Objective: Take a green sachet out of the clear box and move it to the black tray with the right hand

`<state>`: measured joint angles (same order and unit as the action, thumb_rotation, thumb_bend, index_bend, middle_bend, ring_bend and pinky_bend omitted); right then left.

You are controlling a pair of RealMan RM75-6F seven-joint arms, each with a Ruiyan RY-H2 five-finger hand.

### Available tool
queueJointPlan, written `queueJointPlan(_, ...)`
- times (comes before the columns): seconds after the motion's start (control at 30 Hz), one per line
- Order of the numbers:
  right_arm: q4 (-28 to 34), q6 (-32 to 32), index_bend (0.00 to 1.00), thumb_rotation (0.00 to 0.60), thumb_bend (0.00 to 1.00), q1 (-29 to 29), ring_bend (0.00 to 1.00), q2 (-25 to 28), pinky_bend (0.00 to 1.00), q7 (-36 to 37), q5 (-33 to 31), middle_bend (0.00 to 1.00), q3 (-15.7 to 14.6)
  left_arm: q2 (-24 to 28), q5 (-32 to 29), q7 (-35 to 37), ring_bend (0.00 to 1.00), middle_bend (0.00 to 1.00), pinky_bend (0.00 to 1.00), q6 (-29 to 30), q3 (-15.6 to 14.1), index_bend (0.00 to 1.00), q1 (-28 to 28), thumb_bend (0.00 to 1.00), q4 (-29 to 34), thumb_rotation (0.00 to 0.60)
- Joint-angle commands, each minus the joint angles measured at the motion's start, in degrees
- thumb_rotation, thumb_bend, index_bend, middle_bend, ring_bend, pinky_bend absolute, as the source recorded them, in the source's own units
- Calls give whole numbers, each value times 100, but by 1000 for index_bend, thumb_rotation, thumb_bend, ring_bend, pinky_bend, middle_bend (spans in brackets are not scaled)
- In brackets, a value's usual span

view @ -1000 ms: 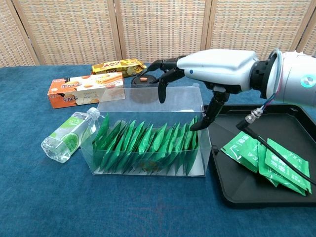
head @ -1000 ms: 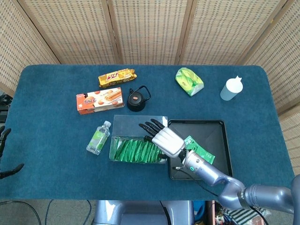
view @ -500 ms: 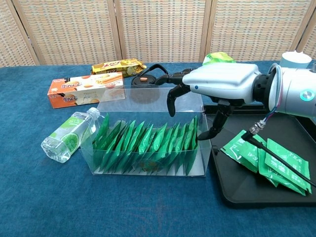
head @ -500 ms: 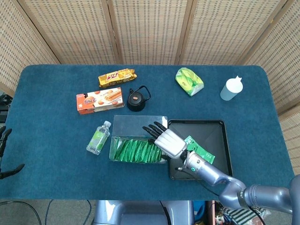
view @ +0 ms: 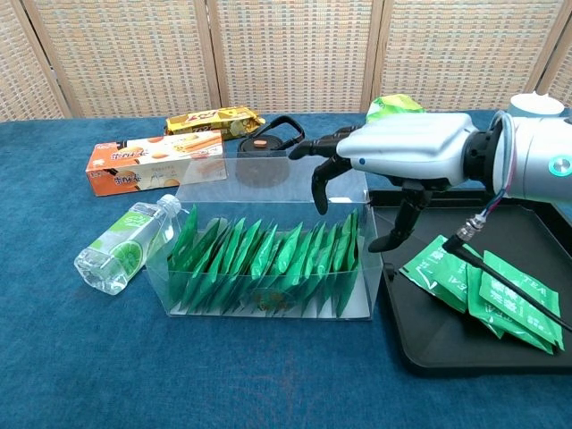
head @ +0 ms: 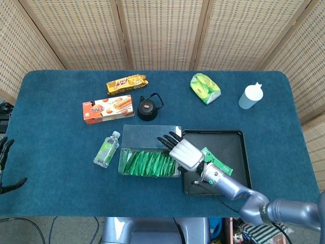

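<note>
A clear box sits mid-table with a row of several green sachets standing on edge along its near side. My right hand hovers over the box's right end, fingers spread and curled downward, holding nothing. Its fingertips hang just above the rightmost sachets. The black tray lies right of the box with a few green sachets flat in it. My left hand shows only as dark fingers at the far left edge.
A water bottle lies left of the box. Behind stand an orange biscuit box, a yellow snack pack, a small black kettle, a green-yellow bag and a white bottle. A cable crosses the tray.
My right hand has drifted rightward, away from the box's middle towards its right end and the tray. The sachets have not moved.
</note>
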<state>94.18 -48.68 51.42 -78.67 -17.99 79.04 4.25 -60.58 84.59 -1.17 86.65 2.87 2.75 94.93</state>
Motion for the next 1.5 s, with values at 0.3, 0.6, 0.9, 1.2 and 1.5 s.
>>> queueJointPlan(0.3,45,346,457,600,438,188,0,-163,72,-776,-404,28,-10,3,-9,15,0,0,0,15,3,0,-5,133,0,600)
queueJointPlan(0.6,62,410,470,600,470,285,0,-306,80,-1305,-826,33,-8,13,-16,40,0,0,0,8,3,0,-1,133,-2,600)
queueJointPlan(0.9,-42,386,501,600,493,383,0,-453,89,-1541,-1163,37,53,8,-31,25,0,0,0,-16,2,0,10,134,-2,600)
queueJointPlan(1.2,-141,329,531,600,524,408,0,-523,102,-1659,-1319,40,5,14,-41,49,0,0,0,-23,5,0,14,133,-9,600)
queueJointPlan(1.5,-200,237,617,600,573,373,0,-538,149,-1529,-1143,51,-46,19,-37,52,0,0,0,-23,2,0,15,133,-5,600)
